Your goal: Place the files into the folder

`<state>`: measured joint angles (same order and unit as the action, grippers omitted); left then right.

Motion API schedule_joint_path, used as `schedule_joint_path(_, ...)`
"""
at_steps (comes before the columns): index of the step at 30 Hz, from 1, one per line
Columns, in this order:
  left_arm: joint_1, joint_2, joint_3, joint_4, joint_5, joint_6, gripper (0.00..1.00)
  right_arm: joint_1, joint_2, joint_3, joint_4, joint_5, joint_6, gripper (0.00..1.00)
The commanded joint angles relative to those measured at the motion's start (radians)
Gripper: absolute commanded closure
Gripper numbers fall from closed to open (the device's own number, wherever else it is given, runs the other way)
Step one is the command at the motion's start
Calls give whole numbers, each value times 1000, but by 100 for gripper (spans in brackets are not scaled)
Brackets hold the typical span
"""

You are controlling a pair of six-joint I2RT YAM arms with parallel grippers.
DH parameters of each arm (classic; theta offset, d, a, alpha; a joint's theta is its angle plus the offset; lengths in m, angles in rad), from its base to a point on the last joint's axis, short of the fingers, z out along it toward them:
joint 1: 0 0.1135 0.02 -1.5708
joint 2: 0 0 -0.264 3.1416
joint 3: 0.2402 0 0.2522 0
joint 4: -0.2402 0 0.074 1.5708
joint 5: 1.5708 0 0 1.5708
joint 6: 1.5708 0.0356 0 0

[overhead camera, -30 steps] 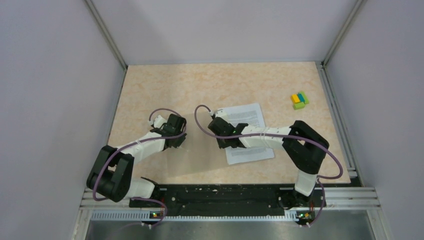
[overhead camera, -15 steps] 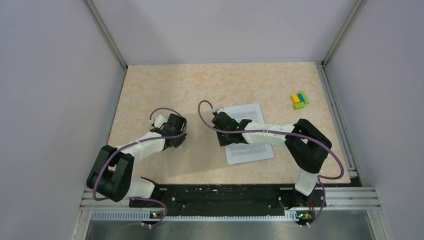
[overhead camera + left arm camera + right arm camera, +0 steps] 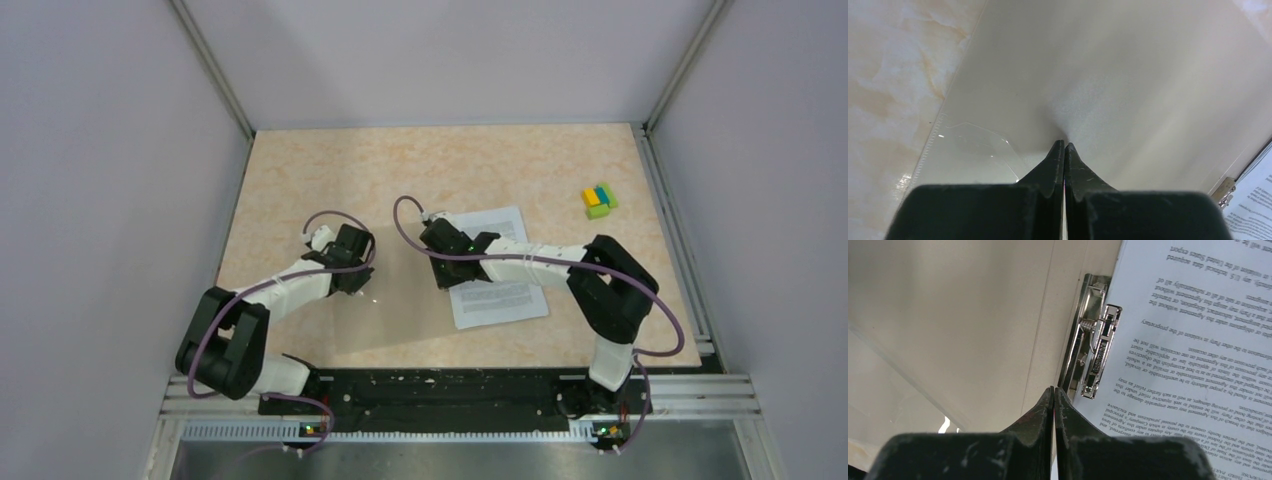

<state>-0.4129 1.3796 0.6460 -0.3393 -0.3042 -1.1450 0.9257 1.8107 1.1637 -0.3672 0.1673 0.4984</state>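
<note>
Worktop [image 3: 440, 170]: beige marbled board, walled on three sides, arm bases at the near edge. Folder [image 3: 405, 305] lies open about mid-worktop, slightly toward the near edge. Its tan tone is close to the board's, so its outline is faint from above. In the left wrist view the folder [image 3: 1128, 75] fills most of the frame as a pale, smooth leaf with a clear pocket toward one edge. Files [image 3: 500, 295]: white printed sheets, skewed to the worktop edges, on the right-hand part of the folder, right of centre. Right wrist view shows the files [image 3: 1198, 340] with their edge at the metal clip [image 3: 1093, 350], which sits along the folder [image 3: 948, 315] fold; whether the clip clamps the sheets, cannot tell. Left gripper [image 3: 362, 285]: jaws pressed together, tips [image 3: 1064, 145] touching the leaf, which dimples there; cannot tell whether any material is caught between them. Right gripper [image 3: 442, 280]: jaws pressed together, nothing seen between them, tips [image 3: 1053, 389] over the fold just beside the clip; contact not resolvable. Block cluster [image 3: 599, 200], yellow-blue-green, near the right edge toward the far right corner, well apart from the folder.
</note>
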Motion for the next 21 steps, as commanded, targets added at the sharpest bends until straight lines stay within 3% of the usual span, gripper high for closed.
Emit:
schedule_joint_path(1,5,4,46,-27,-1,56,100,-14,-16,73,-40,67,-7,95)
schedule_joint_path(3,5,-3,74,-35,3,89,98,-12,-29,75,-61,102,-5,85)
schedule_joint_path(6,5,-22,134,-48,26,176,87,2,-45,61,-67,153,3,73)
schedule_joint_path(8,5,-41,173,-52,46,233,75,6,-38,60,-72,164,11,68)
schedule_joint_path(12,13,-105,216,-52,73,325,41,15,3,89,-93,193,20,60)
schedule_joint_path(14,29,-140,211,-51,92,358,31,16,12,100,-87,200,12,56)
schedule_joint_path(17,75,-196,178,-48,149,385,24,18,34,124,-86,192,4,54)
schedule_joint_path(21,135,-263,99,-53,204,407,21,26,56,143,-75,184,0,51)
